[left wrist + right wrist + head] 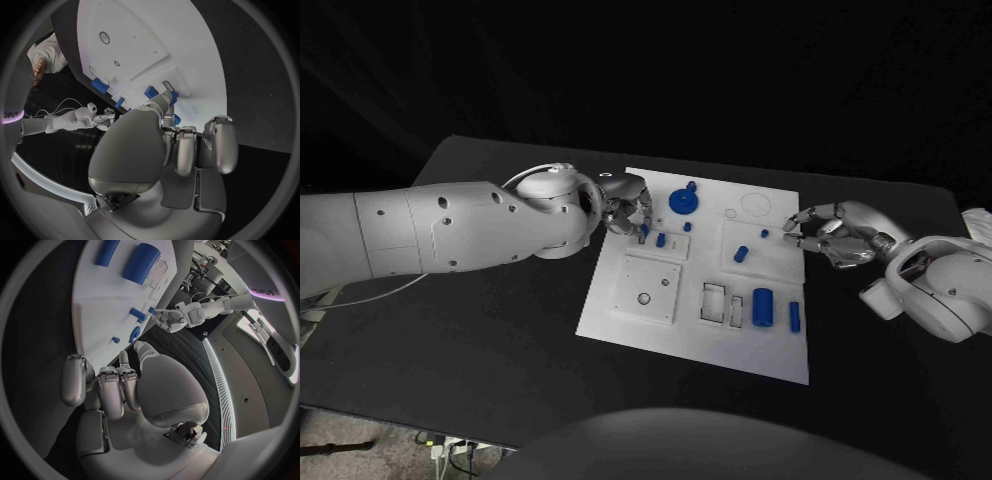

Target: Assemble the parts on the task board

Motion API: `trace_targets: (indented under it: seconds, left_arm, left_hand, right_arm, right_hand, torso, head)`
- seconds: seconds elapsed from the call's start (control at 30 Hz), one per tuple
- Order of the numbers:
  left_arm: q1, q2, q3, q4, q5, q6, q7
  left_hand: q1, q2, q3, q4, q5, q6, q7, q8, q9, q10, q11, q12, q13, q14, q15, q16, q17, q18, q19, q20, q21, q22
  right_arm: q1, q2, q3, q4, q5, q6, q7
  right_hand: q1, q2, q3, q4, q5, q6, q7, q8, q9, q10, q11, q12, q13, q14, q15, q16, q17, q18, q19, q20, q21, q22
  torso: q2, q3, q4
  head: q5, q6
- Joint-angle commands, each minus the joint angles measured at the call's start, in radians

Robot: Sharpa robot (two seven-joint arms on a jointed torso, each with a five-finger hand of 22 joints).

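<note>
The left hand (626, 208) sat over the upper left part of the white board (635, 322), a little above the middle of the frame. Its fingers (187, 150) were curled down toward the board, and one fingertip met a small blue peg (643, 229) there; whether the hand actually held that peg could not be told. Just right of it another small peg (661, 240) stood on the board, and above that a round blue wheel (682, 201) with a short pin (687, 227) below it.

The right hand (837, 233) hovered at the board's right edge, at about the same height in the frame. Its fingers (112, 390) were curled inward with nothing seen in them. A tiny blue piece (764, 233) lay just to its left, and a slanted blue block (741, 254) a little lower.

In the lower right part of the board stood a large blue cylinder (762, 306), with a slim blue rod (793, 317) beside it near the edge. To the cylinder's left were two narrow slots (715, 302), and farther left a raised square plate (648, 288) with a small round hole. The board lay on a black table (459, 370).
</note>
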Motion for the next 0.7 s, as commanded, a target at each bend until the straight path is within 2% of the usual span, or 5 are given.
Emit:
trace_targets:
  seconds: [0.03, 0.17, 0.7]
  left_arm:
    - [-0.002, 0.0, -0.001, 0.0, 0.003, 0.026, -0.012]
    - [-0.002, 0.0, -0.001, 0.0, 0.003, 0.028, -0.013]
    - [-0.002, -0.002, -0.001, 0.0, 0.003, 0.036, -0.015]
  left_hand:
    - [0.002, -0.011, -0.009, 0.001, -0.007, -0.016, -0.001, -0.021, -0.018, 0.045, 0.001, -0.011, 0.192, 0.105, -0.003, 0.002, 0.263, 0.008, 0.008, -0.001, -0.005, 0.211]
    - [0.003, -0.015, -0.012, 0.002, -0.008, -0.027, -0.003, -0.039, -0.035, 0.043, -0.001, -0.014, 0.189, 0.105, -0.004, 0.002, 0.263, 0.008, 0.007, -0.002, -0.005, 0.211]
    - [0.005, -0.025, -0.017, 0.003, -0.012, -0.035, -0.005, -0.057, -0.054, 0.041, -0.003, -0.017, 0.186, 0.105, -0.006, 0.002, 0.263, 0.009, 0.006, -0.003, -0.009, 0.21]
  right_arm:
    - [-0.001, 0.0, 0.0, 0.001, -0.003, 0.013, 0.009]
    - [-0.001, 0.0, 0.0, 0.001, -0.003, 0.013, 0.009]
    - [-0.001, 0.0, 0.0, 0.001, -0.003, 0.012, 0.008]
  right_hand:
    - [0.012, 0.001, 0.005, -0.002, 0.006, 0.001, 0.0, 0.001, -0.001, 0.111, -0.002, -0.004, 0.261, 0.104, 0.005, 0.003, 0.263, 0.008, -0.005, 0.002, -0.006, 0.171]
    - [0.012, 0.0, 0.006, -0.002, 0.006, 0.001, 0.0, 0.001, -0.001, 0.111, -0.002, -0.004, 0.261, 0.104, 0.005, 0.003, 0.263, 0.008, -0.006, 0.002, -0.006, 0.171]
    - [0.015, -0.001, 0.009, -0.006, 0.007, 0.002, 0.0, 0.002, -0.001, 0.111, -0.002, -0.004, 0.261, 0.104, 0.005, 0.003, 0.263, 0.008, -0.005, 0.002, -0.005, 0.172]
  torso:
    - [0.0, 0.0002, -0.0001]
    - [0.0, 0.0003, 0.0003]
    - [0.0, -0.0001, 0.0005]
  head:
    - [-0.001, 0.0]
    - [-0.001, 0.0]
    - [-0.001, 0.0]
